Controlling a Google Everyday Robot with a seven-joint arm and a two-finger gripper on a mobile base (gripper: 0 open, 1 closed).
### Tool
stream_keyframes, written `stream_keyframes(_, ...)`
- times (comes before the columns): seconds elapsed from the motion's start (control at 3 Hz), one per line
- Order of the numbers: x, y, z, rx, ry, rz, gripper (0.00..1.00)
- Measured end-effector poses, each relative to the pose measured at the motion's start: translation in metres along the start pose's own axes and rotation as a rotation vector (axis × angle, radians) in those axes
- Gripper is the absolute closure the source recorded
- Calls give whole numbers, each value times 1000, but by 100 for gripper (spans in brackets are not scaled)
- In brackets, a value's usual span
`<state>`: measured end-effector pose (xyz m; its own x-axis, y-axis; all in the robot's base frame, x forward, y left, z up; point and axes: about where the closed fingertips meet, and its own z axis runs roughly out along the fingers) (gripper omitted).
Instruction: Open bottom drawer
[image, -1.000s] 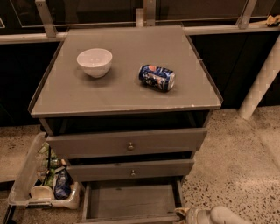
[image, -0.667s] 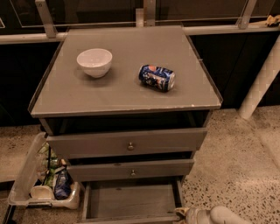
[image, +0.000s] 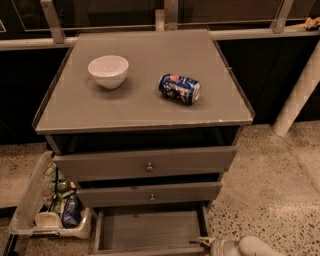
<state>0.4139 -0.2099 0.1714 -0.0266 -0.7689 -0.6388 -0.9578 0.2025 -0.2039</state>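
The bottom drawer (image: 150, 231) stands pulled out beneath the front edge of the desk (image: 145, 107). You find the gripper (image: 207, 242) at the drawer's front right corner. You cannot tell whether it is spread or closed.

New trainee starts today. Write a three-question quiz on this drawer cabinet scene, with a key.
1. True or false: the thin grey bottom drawer is pulled out.
2. What lies on its side on the flat grey cabinet top? A) a blue drink can B) a glass bottle C) a spoon
3. Where is the gripper?

Key: 1 true; 2 A; 3 at the bottom drawer's front right corner.
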Motion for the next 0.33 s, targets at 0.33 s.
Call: stream_keyframes(0.33, 0, 0, 0, 0, 0, 0, 0)
